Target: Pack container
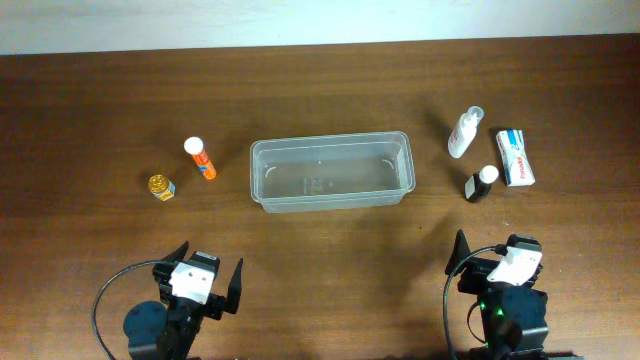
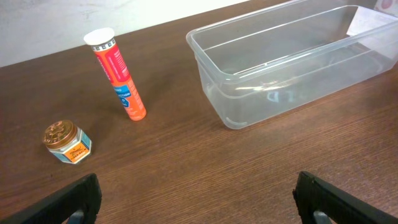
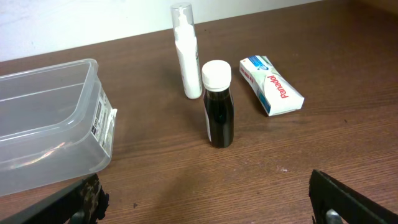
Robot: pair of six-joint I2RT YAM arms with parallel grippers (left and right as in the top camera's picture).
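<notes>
Bright even light, soft shadows, sharp

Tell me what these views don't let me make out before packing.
- Container: far end cut off by the right edge, left wrist view.
- Sticker on its end wall: print too small, right wrist view.
- Small jar: label print too small, overhead and left wrist views.
- Dark bottle: contents hidden by its dark body, both views.
- Left pincer, right pincer: only fingertips, rest cut by wrist views' bottom edges.

Container [image 1: 330,172] mid-table, tube [image 1: 200,158] and jar [image 1: 161,186] left of it, far bottle [image 1: 464,132], near bottle [image 1: 482,184], box [image 1: 515,157] right of it
</notes>
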